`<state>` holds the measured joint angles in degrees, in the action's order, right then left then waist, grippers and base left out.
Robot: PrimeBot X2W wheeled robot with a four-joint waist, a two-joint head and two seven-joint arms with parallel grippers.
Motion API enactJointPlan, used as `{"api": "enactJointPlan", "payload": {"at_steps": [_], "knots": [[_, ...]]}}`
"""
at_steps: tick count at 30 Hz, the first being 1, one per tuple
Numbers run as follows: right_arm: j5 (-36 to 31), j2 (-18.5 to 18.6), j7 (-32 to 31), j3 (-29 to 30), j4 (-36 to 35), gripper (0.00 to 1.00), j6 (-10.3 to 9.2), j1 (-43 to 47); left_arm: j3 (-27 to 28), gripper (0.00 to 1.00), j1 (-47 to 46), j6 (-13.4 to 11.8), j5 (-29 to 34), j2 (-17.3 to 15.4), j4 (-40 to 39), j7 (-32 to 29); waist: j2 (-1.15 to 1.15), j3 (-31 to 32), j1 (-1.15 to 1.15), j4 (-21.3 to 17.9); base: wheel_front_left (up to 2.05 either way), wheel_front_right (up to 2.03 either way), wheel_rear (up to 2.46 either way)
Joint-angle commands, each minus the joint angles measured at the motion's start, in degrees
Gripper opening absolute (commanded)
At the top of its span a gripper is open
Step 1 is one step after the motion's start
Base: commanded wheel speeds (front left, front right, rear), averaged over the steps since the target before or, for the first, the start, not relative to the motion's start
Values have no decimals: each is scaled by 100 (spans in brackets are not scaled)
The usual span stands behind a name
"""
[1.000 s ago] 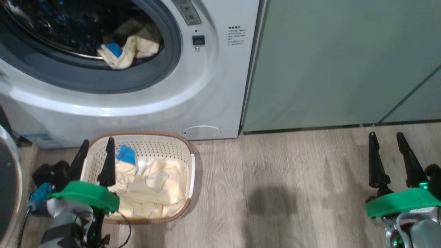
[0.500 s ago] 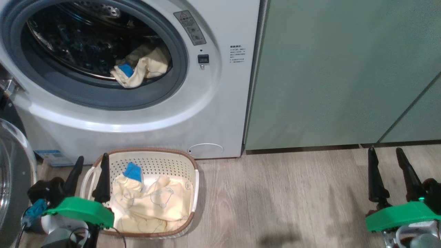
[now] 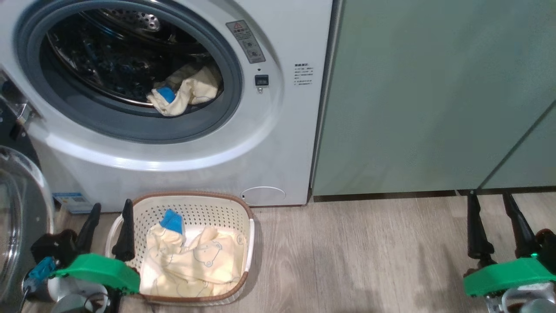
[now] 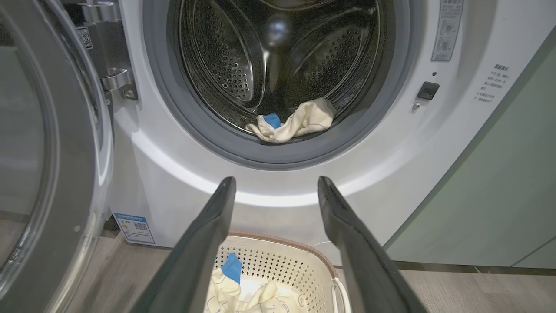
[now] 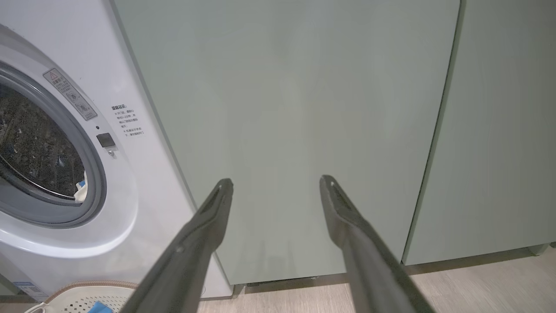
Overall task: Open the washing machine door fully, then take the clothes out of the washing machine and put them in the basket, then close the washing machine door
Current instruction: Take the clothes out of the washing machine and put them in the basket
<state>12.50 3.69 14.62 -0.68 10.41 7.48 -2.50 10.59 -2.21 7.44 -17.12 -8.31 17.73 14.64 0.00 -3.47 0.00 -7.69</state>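
Left wrist view | left gripper (image 4: 276, 180) empty, fingers apart | pale-yellow garment (image 4: 295, 124) on drum lip (image 4: 278, 153), dead ahead | right gripper (image 3: 488, 198) farther, spread

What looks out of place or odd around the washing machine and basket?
Nothing is damaged or spilled. One garment lies inside the washing machine, against its grey rubber ring, while another garment sits in the basket.

Flat sage-green cabinet doors (image 3: 412, 95) are standing along the back of the room, matte, with soft diffuse light falling on their faces. A thin dark seam (image 5: 431, 130) is running between two of the doors. A pale grey-brown wood-grain floor (image 3: 347, 252) is reaching up to them. A dark recessed strip (image 3: 382, 195) is showing along their foot.
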Motion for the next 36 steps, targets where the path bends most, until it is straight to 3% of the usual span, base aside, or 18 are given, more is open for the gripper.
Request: {"api": "enactJointPlan", "payload": {"at_steps": [1, 27, 36], "knots": [[-57, 124, 38, -126, -200, 100, 1, -97, 197, 100, -105, 4, 47, -145, -155, 36, 0, 1, 0, 11, 0, 0, 0], [-41, 137, 38, -160, -188, 100, 1, -58, 132, 100, -94, 4, 37, -90, -187, 36, 0, -21, 0, 115, 0, 0, 0], [-19, 132, 38, -199, -182, 100, 1, -166, -78, 100, -652, 1, 71, -326, 416, -61, 0, -256, 0, 81, 0, 0, 0]]}}
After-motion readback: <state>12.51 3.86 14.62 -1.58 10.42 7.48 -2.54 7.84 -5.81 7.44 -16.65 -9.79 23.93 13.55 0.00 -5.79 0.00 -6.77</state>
